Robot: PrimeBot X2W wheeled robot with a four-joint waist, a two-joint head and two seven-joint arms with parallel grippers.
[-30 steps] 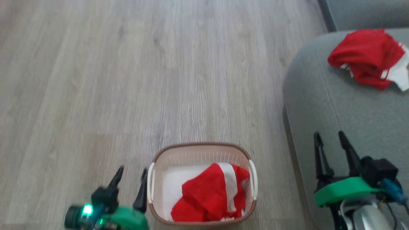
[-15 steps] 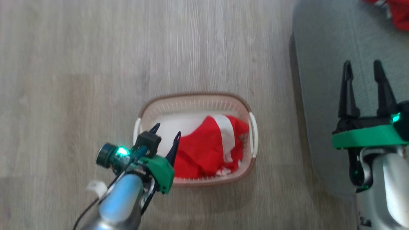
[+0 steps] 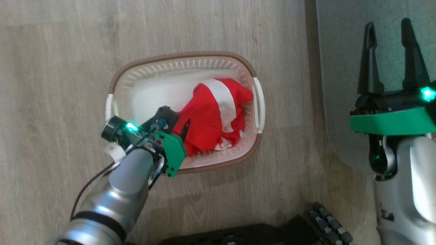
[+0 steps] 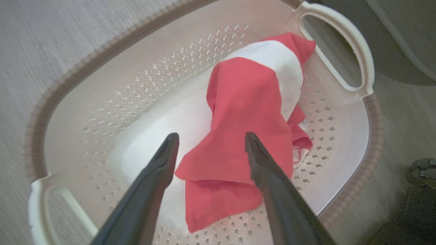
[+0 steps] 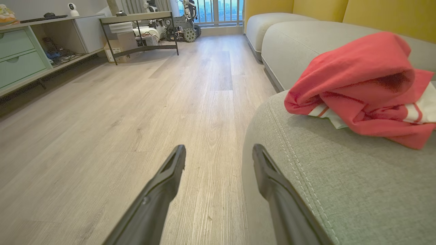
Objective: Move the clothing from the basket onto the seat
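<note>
The cream basket point(image 3: 184, 56) with a brown rim stands on the wood floor. A red garment with a white stripe point(image 3: 211, 112) lies crumpled in its right half. My left gripper point(image 3: 178, 119) hangs open inside the basket, one fingertip over the garment's near edge. In the left wrist view the open fingers straddle the red cloth point(image 4: 248, 102) just above it, inside the basket point(image 4: 102, 58). My right gripper point(image 3: 388, 23) is open above the grey-green seat point(image 3: 340, 51), holding nothing. The right wrist view shows the right gripper point(image 5: 218, 148) at the seat's point(image 5: 340, 190) corner, with a second red garment point(image 5: 357, 85) lying on it.
My dark wheeled base point(image 3: 327, 224) shows at the bottom edge. Wood floor surrounds the basket. The right wrist view shows a low shelf unit point(image 5: 20, 51) at the left, a metal-legged table point(image 5: 139, 20) far off, and yellow back cushions point(image 5: 374, 10).
The head camera has tilted down, so the basket sits higher in view. My left gripper has moved from beside the basket to inside it, over the red garment. Both grippers stay open.
</note>
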